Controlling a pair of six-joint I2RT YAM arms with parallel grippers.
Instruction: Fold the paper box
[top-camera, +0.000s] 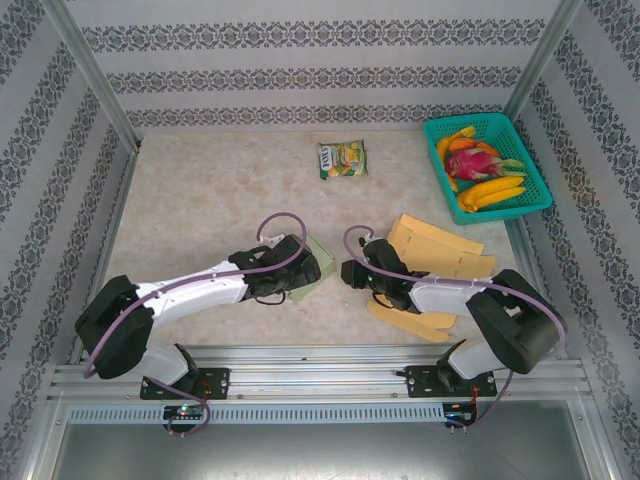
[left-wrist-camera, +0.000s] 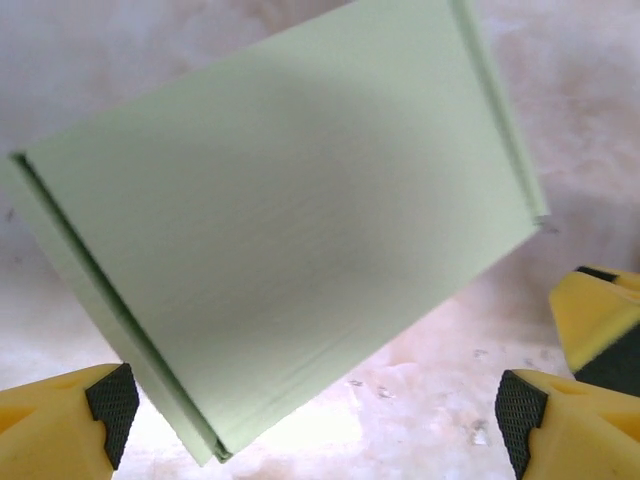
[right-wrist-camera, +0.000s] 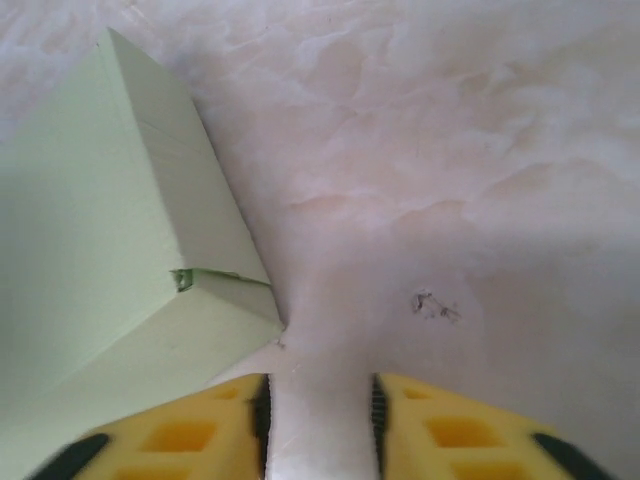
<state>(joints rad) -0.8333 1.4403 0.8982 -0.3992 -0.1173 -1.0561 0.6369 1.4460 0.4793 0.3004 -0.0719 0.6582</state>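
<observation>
Box (top-camera: 318, 254) lower centre of top view, flat on table (top-camera: 200, 200), looks folded up. Left gripper (left-wrist-camera: 316, 405) wide open, box just past its fingers, not gripped. Right gripper (right-wrist-camera: 320, 415) jaws barely apart, nothing between, box corner just to its left.

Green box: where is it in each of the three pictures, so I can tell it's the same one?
Top external: the pale green paper box lies just left of centre, partly under the left gripper.
Left wrist: it sits tilted across the middle, above the yellow fingers.
Right wrist: it is on the left side, one corner pointing toward the middle.
Shared landmark: the marbled beige tabletop beneath it.
</observation>
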